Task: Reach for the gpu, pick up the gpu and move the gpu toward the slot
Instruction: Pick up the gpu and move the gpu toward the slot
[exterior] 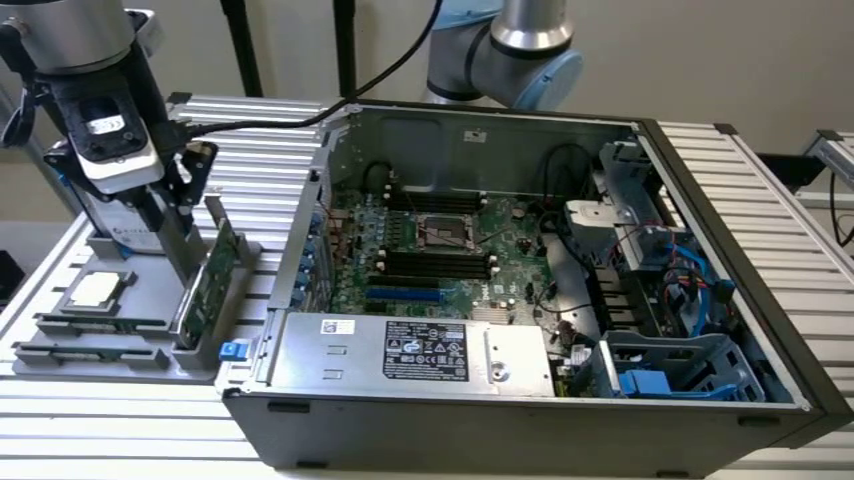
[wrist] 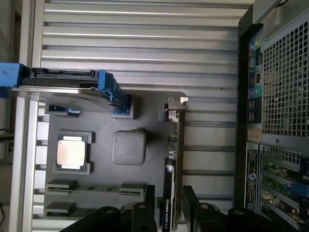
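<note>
In the wrist view we see the black two-fingered gripper [wrist: 169,191] spread, one finger on each side of the thin green circuit-board gpu [wrist: 175,145]. The gpu stands on edge in the grey moulded tray [wrist: 147,169], and a square silver processor chip [wrist: 71,151] lies in its own recess. The exterior view adds the open grey computer case [exterior: 507,425] beside the tray, with its green motherboard [exterior: 447,255] exposed.

Silver arm [exterior: 529,28], pale-blue joint caps [exterior: 558,82], black cable [exterior: 390,68], black hand [wrist: 169,210].

Bare room lies on both flat sides of the upright gpu [wrist: 175,154], where the parted fingers [wrist: 150,204] straddle it; the hard drive [wrist: 63,89] stands past one end, and the computer case wall [wrist: 244,121] rises across a bare strip of table [wrist: 207,150].
</note>
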Robot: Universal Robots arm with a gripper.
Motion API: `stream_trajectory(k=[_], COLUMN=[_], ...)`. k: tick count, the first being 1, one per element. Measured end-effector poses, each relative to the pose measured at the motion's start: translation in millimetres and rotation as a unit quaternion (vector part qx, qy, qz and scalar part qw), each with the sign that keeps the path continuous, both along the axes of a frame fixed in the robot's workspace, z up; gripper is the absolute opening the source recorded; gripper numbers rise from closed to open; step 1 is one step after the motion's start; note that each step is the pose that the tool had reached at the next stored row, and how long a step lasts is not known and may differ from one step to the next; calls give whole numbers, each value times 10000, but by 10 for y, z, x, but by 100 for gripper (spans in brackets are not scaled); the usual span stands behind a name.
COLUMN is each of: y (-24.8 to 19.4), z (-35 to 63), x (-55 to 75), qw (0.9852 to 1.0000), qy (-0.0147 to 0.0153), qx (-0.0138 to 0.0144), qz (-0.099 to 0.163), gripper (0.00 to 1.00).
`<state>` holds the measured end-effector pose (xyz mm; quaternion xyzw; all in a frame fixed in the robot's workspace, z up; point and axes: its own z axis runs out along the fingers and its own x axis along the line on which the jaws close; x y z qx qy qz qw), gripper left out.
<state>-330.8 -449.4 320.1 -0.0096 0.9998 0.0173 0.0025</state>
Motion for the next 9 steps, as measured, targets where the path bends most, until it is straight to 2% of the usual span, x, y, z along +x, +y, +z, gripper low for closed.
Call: stream_trajectory(k=[9], y=[-74], z=[-165], x=[0], qw=[10000], qy=[-24], qx=[0], qz=[-18], gripper=[36])
